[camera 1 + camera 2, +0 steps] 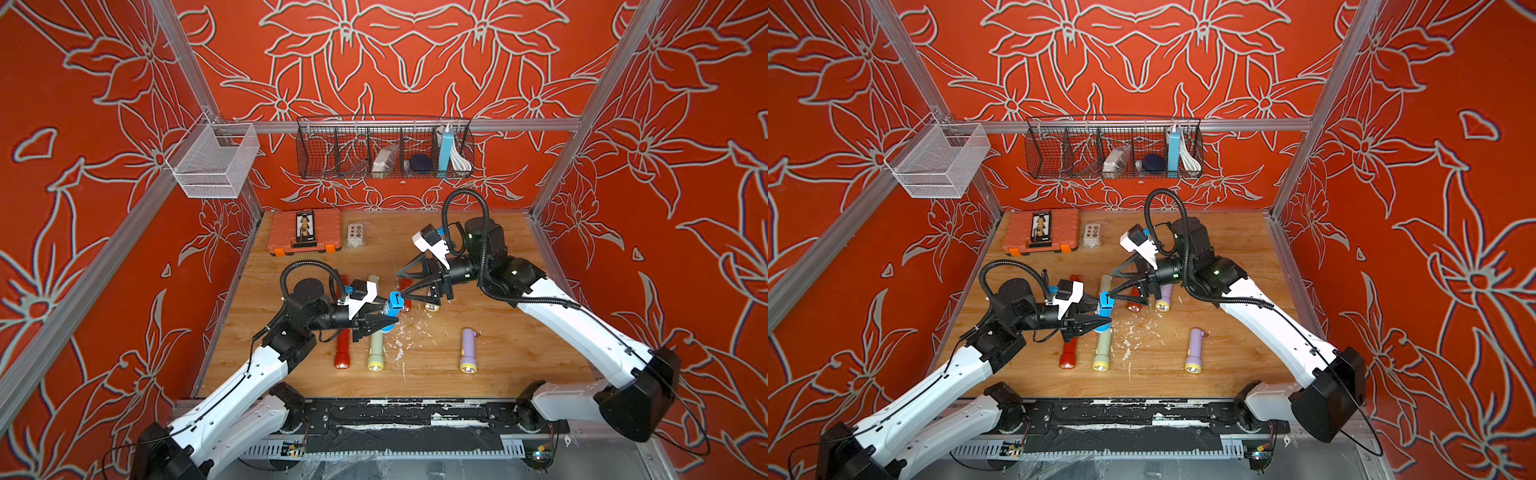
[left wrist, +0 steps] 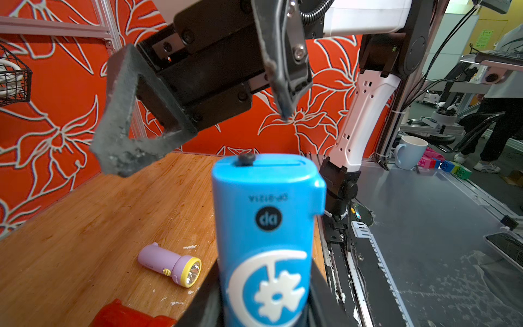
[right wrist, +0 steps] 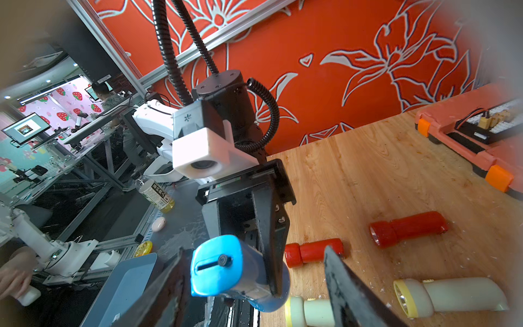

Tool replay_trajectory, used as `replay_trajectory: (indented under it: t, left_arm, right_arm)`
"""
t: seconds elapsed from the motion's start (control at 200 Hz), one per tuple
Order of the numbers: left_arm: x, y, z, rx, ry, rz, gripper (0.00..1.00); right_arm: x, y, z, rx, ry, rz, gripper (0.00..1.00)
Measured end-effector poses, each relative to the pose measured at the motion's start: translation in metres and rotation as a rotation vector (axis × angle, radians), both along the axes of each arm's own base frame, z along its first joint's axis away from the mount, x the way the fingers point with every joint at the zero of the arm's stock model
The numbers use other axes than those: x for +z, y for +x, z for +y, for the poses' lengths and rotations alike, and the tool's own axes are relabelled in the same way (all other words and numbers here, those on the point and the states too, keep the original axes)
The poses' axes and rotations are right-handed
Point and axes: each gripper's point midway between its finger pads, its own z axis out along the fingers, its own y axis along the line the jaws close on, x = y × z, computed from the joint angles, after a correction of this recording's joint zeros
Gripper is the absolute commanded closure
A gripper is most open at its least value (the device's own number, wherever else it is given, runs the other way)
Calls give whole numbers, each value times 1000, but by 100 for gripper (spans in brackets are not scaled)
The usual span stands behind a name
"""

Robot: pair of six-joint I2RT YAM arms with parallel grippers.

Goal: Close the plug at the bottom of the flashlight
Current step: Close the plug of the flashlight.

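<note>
In both top views the left gripper (image 1: 387, 319) clamps the blue flashlight (image 1: 391, 305) above the table (image 1: 498, 365), with a pale green flashlight (image 1: 342, 353) underneath. The right gripper (image 1: 400, 285) stands open at its bottom end. Left wrist: a purple flashlight (image 2: 169, 266) lies apart. Right wrist: spread fingers (image 3: 345, 286) flank that end.

Bright, even light from above in both top views; soft short shadows pool under the arms (image 1: 582, 324) on the worktop (image 1: 519, 365). Red walls (image 1: 83, 208) bow outward at the frame edges. Left wrist view: the blue flashlight (image 2: 266, 226) looms close and soft, the right end effector (image 2: 199, 140) slightly smeared. Right wrist view: hazy grey vignette at the corners.
</note>
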Motion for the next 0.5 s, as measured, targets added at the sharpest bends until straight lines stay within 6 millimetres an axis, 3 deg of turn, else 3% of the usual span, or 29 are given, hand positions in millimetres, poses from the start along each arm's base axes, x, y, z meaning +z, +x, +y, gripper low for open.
replay_trajectory:
  t: [0.245,0.5]
  left_arm:
    - [-1,1,0,0,2,4,100]
    - [-3,1,0,2,7,14,100]
  right_arm:
    - [-6,-3,5,21,-9,8,28]
    - [-12,-5,8,44,-16,16,46]
